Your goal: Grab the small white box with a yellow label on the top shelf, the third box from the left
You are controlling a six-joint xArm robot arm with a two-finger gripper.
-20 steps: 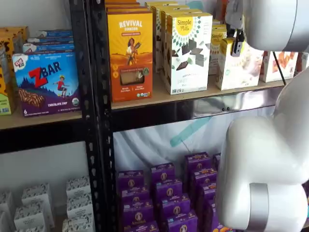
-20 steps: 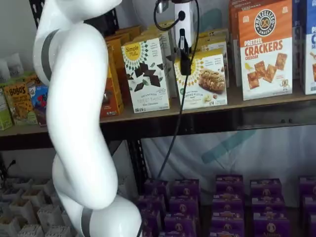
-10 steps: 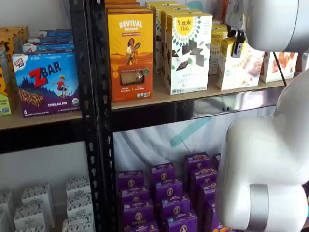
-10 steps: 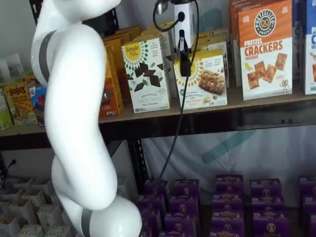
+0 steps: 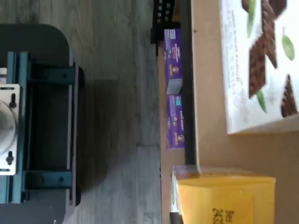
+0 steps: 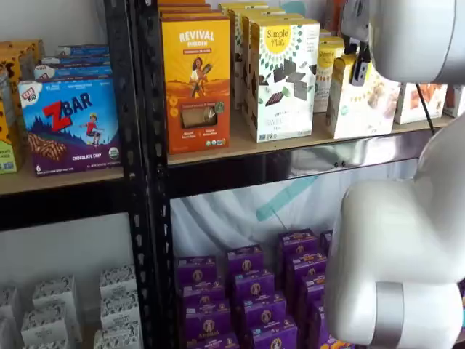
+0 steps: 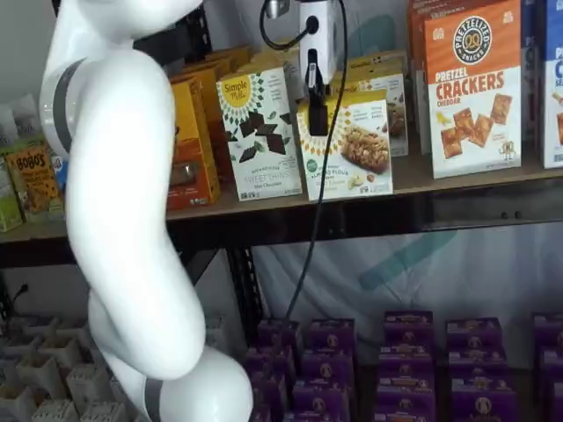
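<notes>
The small white box (image 7: 352,149) with the yellow round logo and yellow top stands on the top shelf (image 7: 457,180), tilted a little and drawn out ahead of its row. My gripper (image 7: 315,110) hangs from above with its black fingers closed on the box's upper left part. In a shelf view the gripper (image 6: 360,69) sits at the top of the same box (image 6: 363,102), above the shelf board (image 6: 240,149). The wrist view shows the box's yellow top (image 5: 224,198) on the tan board (image 5: 210,140).
A taller white carton with chocolate shapes (image 7: 259,132) stands close to the left of the box. An orange-and-white crackers carton (image 7: 471,88) stands to its right. My white arm (image 7: 123,220) fills the foreground. Purple boxes (image 7: 396,352) lie below. A blue ZBar box (image 6: 69,123) sits on the neighbouring board.
The gripper has moved left and outward, and the small white box has come with it, out ahead of the row behind it.
</notes>
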